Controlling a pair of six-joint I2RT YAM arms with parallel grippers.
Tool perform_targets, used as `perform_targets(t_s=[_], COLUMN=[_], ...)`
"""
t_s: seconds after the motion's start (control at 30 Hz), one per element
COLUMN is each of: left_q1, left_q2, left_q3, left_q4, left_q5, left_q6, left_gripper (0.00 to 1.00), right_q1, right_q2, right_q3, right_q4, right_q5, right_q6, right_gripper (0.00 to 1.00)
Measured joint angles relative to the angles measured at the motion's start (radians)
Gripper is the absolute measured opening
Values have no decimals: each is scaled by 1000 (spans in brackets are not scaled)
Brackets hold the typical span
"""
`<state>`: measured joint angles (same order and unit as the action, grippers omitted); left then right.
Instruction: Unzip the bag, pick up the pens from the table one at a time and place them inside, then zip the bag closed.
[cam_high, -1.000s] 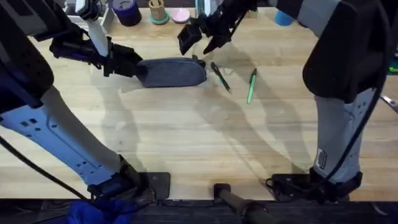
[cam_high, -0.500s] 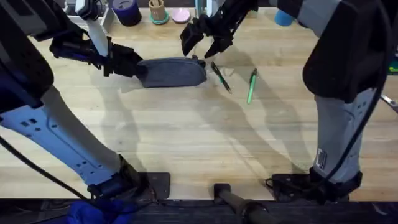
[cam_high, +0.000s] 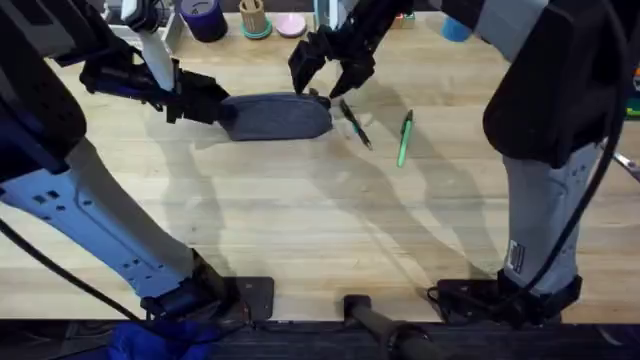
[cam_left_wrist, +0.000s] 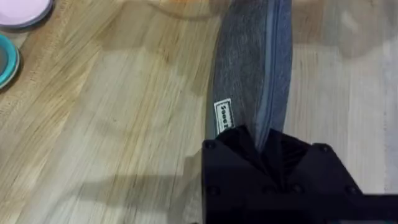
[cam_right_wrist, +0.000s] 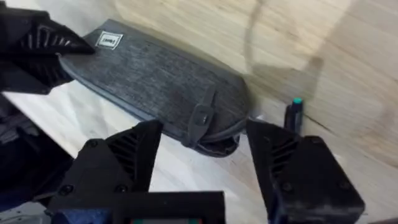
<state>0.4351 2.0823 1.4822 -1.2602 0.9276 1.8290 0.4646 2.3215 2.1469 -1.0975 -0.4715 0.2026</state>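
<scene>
The blue-grey bag lies lengthwise on the table, its zipper closed. My left gripper is shut on the bag's left end; in the left wrist view its fingers pinch the fabric of the bag beside the zipper seam. My right gripper hangs open just above the bag's right end. In the right wrist view the right gripper straddles the zipper pull. The black pen and the green pen lie on the wood to the right of the bag.
Along the far edge stand a dark-blue cup, a wooden holder, a pink dish and a blue item. Bare wood stretches in front of the bag and pens.
My right gripper has shifted slightly toward the bag's right end, now hovering open over the zipper pull. The left gripper, bag and pens have stayed put.
</scene>
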Motion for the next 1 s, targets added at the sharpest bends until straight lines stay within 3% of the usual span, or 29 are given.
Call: perform_targets(t_s=[0.53,0.67,0.9,1.0], left_q1=[0,0,0,0], left_q2=[0,0,0,0], left_q3=[0,0,0,0], left_q4=[0,0,0,0], left_q5=[0,0,0,0], left_q6=[0,0,0,0], left_gripper=[42,42,42,42], right_q1=[34,35,37,38], right_q2=[0,0,0,0], right_q3=[20,20,20,20], right_q4=[4,5,5,5], right_q5=[50,53,53,52], right_q6=[19,23,26,26], right_gripper=[732,582,462,350])
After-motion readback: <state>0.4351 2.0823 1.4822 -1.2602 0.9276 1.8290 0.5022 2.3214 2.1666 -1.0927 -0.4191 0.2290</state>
